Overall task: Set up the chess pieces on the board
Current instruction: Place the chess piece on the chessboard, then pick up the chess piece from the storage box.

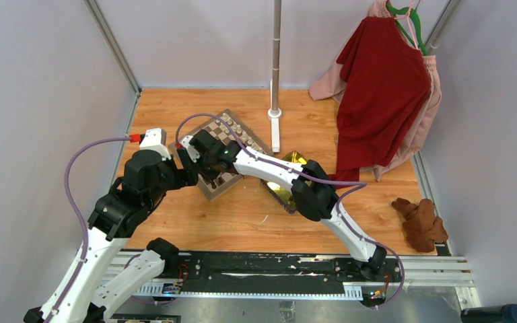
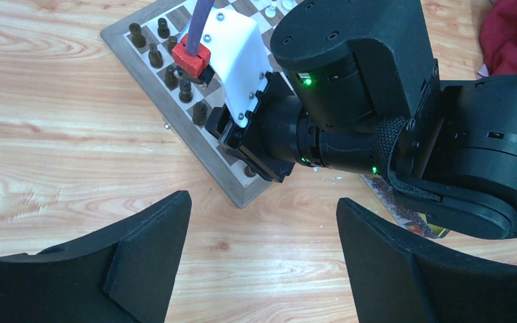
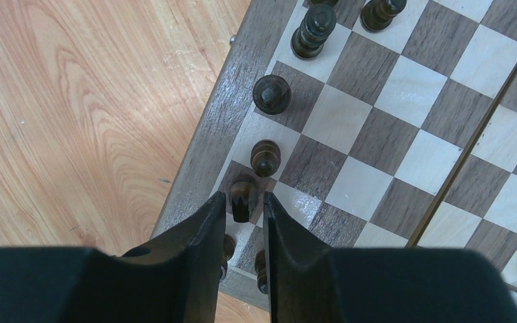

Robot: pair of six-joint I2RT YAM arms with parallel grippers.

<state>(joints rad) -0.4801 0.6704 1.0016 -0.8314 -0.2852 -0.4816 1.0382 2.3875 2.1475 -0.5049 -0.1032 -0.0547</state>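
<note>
The board (image 3: 377,101) lies on the wooden table, and in the top view the board (image 1: 232,122) sits at the centre left. My right gripper (image 3: 244,195) hangs over its corner rows. Its jaws stand a little apart on both sides of a dark brown chess piece (image 3: 242,205) that stands on a dark square, with a thin gap on each side. More dark pieces (image 3: 265,156) stand along the same edge, two of them half hidden under the fingers. White pieces (image 2: 269,10) stand at the far side. My left gripper (image 2: 262,202) is open and empty over bare table beside the board's corner.
A shiny yellow tray (image 1: 289,161) lies to the right of the board, partly under the right arm. A pole base (image 1: 274,114) stands behind the board. Red and pink garments (image 1: 384,87) hang at the back right. A brown cloth lump (image 1: 421,222) lies at the right.
</note>
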